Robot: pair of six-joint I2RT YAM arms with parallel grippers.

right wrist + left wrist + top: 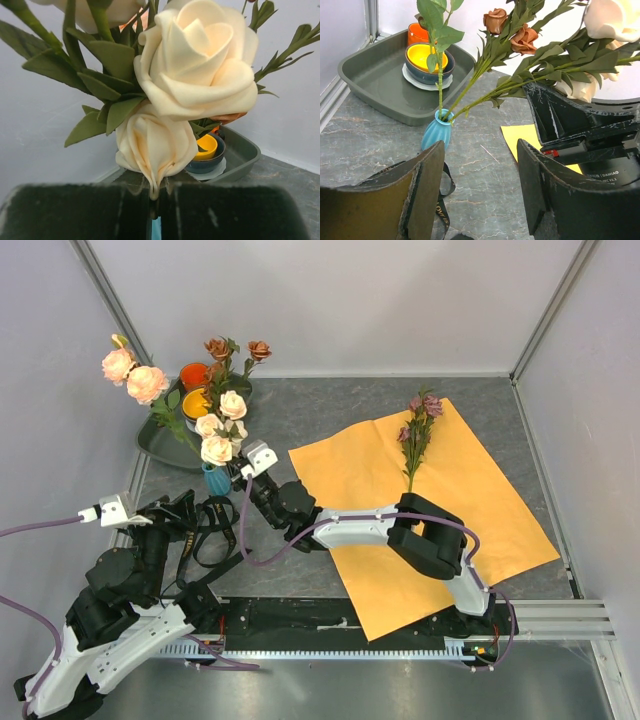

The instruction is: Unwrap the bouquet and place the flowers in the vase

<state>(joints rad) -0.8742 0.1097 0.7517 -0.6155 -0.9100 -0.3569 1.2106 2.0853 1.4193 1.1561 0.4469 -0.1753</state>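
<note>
Right wrist view sets the right end effector (157,195) low in frame, its fingers pressed almost together with only a slit between them. We cannot tell whether a stem is caught there. Cream-white roses (200,60) crowd just above it. From the left wrist we see the left end effector (480,160) spread wide with nothing between its fingers. It points at the vase (437,131), which stands upright on the grey counter (485,200) just beside a grey tray (375,90) holding stacked bowls (426,57). Leafy stems fan out of its narrow neck, the rust-brown roses (525,39) leaning right. A black ribbon (445,192) lies by the left fingers. From above, peach-pink roses (135,375) lean left of the vase, and a mauve stem (418,435) lies on the flattened orange paper (480,510), well apart from it.
</note>
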